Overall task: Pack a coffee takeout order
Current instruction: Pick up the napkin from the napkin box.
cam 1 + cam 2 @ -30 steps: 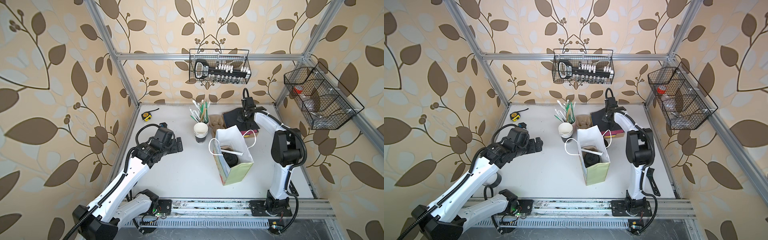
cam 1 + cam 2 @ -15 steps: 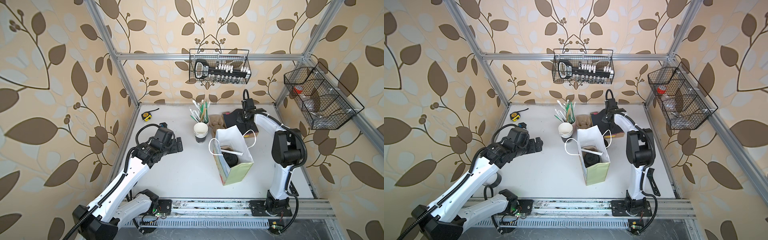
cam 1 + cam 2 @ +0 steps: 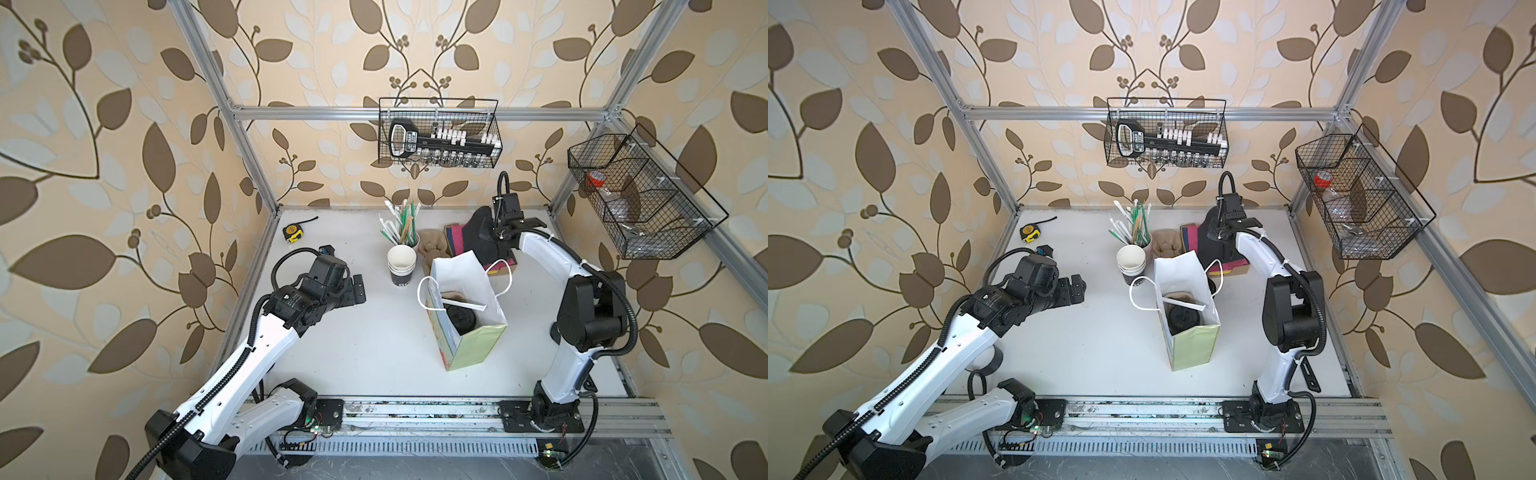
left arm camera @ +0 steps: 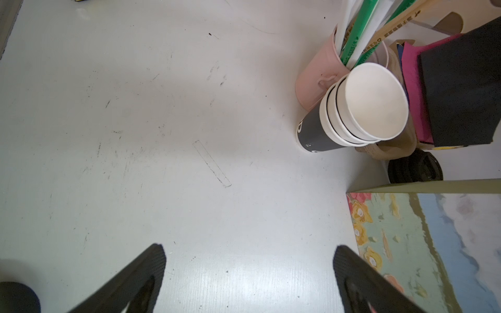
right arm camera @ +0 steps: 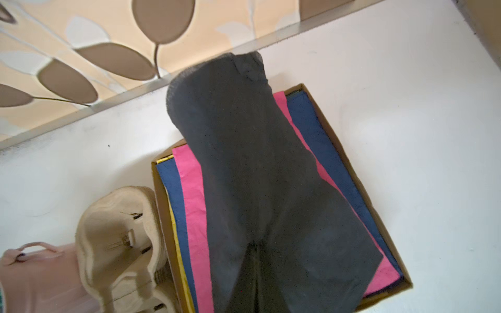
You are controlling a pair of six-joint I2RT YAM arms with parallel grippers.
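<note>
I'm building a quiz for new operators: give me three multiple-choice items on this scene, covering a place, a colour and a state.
1. The lidded cup in its carrier sits, relative to the bag: A in front B inside C behind.
2. The sheet just under the lifted dark sheet is: A white B orange C pink.
3. The left gripper is: A open, empty B shut, empty C gripping something.
B: its lid shows in the bag's mouth. C: a pink sheet lies beneath. A: jaws apart, nothing between.
</note>
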